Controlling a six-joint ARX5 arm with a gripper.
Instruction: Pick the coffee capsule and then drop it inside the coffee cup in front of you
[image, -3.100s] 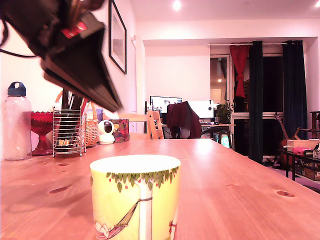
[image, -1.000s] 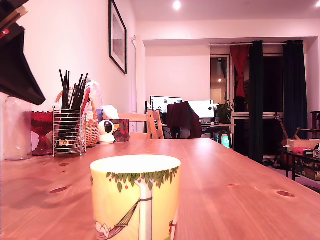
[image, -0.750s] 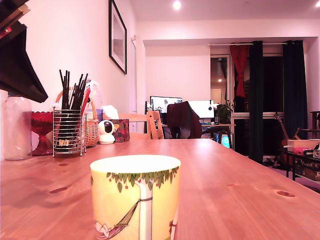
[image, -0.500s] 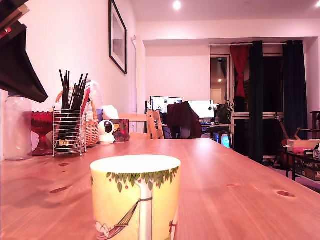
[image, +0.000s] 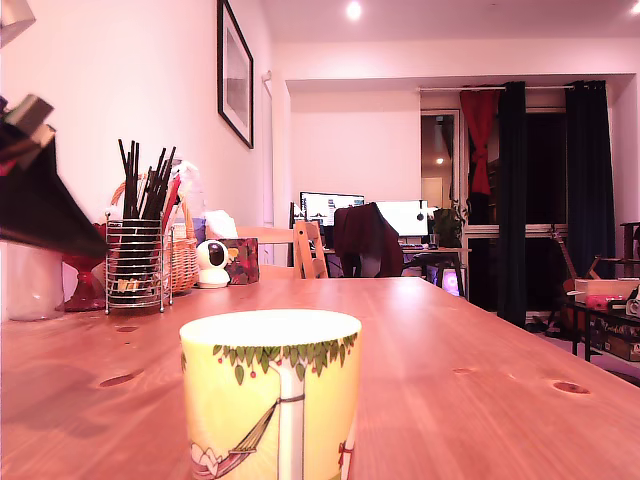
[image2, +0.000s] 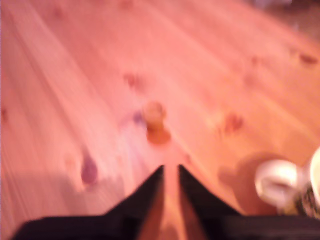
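Observation:
The coffee cup (image: 270, 395), pale yellow with a leaf-and-berry band and a hammock drawing, stands at the near edge of the exterior view. In the wrist view its white handle (image2: 276, 183) and rim sit off to one side. The coffee capsule (image2: 155, 118) is a small, blurred orange-tan shape standing on the wooden table (image2: 75, 75), some way ahead of my fingertips. It does not show in the exterior view. My gripper (image2: 170, 170) hangs over the table with its black fingers (image2: 150, 192) a narrow gap apart and nothing between them. Its dark body (image: 40, 205) shows at the exterior view's left edge.
At the exterior view's back left stand a wire holder of black sticks (image: 138, 262), a wicker basket (image: 183, 258), a red glass bowl (image: 85, 270), a clear bottle (image: 30, 280) and a small white camera (image: 212, 264). Beyond them are wooden chairs (image: 308, 250).
The gripper swung from above the cup out to the exterior view's left. In the last half second it dropped lower and tilted. The cup has not moved.

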